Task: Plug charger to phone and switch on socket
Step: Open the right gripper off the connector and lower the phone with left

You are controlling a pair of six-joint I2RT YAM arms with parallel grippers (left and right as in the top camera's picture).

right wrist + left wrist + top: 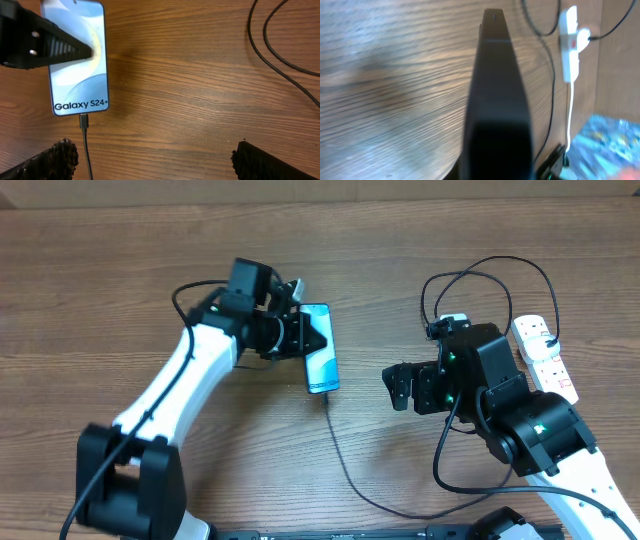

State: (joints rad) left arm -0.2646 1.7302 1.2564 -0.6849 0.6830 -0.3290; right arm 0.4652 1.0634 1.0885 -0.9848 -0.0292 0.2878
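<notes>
The right hand, spread and empty near the phone, is best swung to the socket well off to its right on the table and one fingertip pressed squarely on a red switch, clear of the charger seated in the phone, which the left hand holds above the table.

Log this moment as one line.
charger: in phone | left gripper: holding phone | right gripper: open, empty | socket: untouched

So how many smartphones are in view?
1. The slim smartphone with a light blue screen is held above the table at the centre, a thin black charger cable plugged into its near end. No other shows.
</notes>
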